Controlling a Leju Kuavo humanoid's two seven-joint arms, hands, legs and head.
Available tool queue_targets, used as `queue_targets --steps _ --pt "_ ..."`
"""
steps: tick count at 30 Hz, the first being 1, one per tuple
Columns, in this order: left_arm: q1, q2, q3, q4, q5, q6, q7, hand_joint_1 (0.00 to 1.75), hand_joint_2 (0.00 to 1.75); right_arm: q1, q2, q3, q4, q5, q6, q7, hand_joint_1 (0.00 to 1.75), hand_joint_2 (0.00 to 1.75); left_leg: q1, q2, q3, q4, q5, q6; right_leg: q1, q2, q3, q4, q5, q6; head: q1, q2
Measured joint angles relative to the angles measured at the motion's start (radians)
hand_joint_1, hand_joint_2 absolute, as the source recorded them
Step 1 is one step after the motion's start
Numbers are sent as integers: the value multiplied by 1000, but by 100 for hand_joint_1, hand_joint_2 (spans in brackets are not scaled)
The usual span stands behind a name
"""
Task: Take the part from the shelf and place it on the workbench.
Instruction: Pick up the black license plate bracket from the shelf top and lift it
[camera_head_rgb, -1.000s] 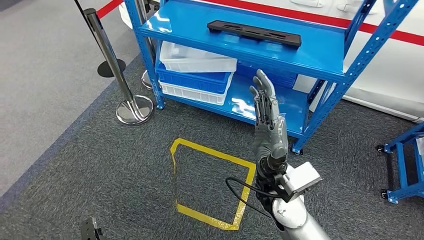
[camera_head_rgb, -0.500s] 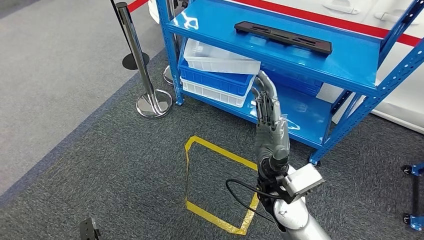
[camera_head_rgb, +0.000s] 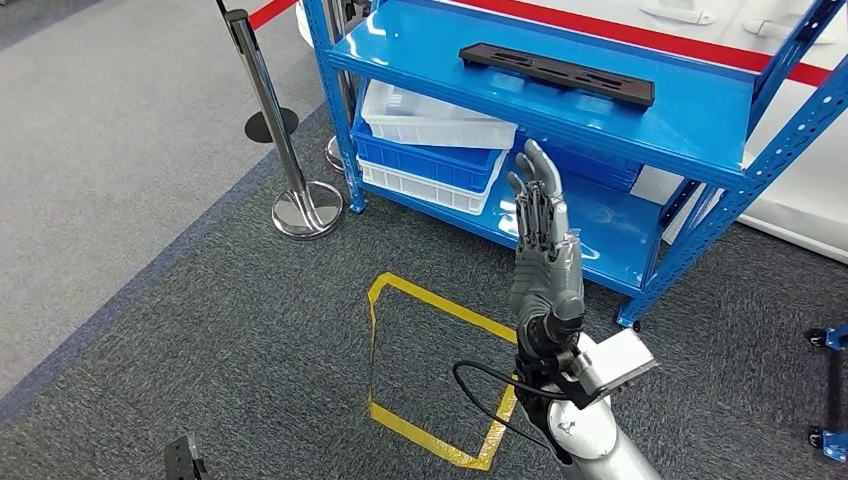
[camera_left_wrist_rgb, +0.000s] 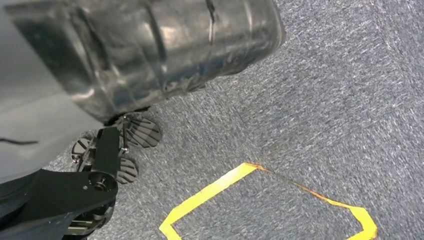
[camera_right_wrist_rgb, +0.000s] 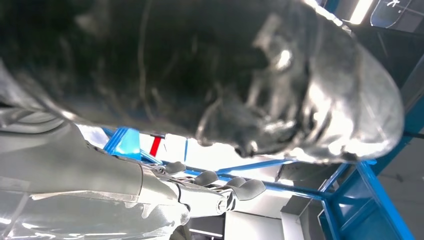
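Note:
The part (camera_head_rgb: 556, 75) is a long flat black bar lying on the top board of the blue shelf (camera_head_rgb: 700, 120). My right hand (camera_head_rgb: 543, 240) is raised in front of the shelf's lower board, below and short of the part. Its fingers are stretched out straight and hold nothing. In the right wrist view the same hand (camera_right_wrist_rgb: 200, 192) shows empty, with the blue shelf frame (camera_right_wrist_rgb: 370, 200) behind it. My left hand (camera_left_wrist_rgb: 140, 50) hangs low over the carpet. I see its grey cover, and its fingers are spread open and hold nothing.
A white bin (camera_head_rgb: 430, 120) sits on a blue bin (camera_head_rgb: 420, 160) on the lower board, left of my right hand. A chrome stanchion (camera_head_rgb: 270, 110) stands left of the shelf. A yellow tape square (camera_head_rgb: 380, 300) marks the grey carpet in front.
The camera has moved, so the shelf sits further right and nearer in the picture. My right hand stays raised and empty, its fingertips at about the same height as before.

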Motion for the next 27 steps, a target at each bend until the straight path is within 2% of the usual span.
queue_targets --steps 6,19,27 --pt "-1 0 -2 0 6 -20 0 0 0 -1 0 0 0 -17 17 0 0 0 0 0 -1 0 -1 -5 -1 0 0 -1 0 0 0 0" --pt "-3 0 -4 0 9 -21 3 0 0 -1 0 0 0 -27 28 1 0 0 -1 0 -3 4 -2 -5 -2 0 1 -2 0 0 0 0" --pt "-3 0 -4 0 9 -21 10 0 0 -1 0 0 0 -25 25 3 0 0 -3 0 -7 14 -8 5 -4 0 2 -4 -1 6 0 0"
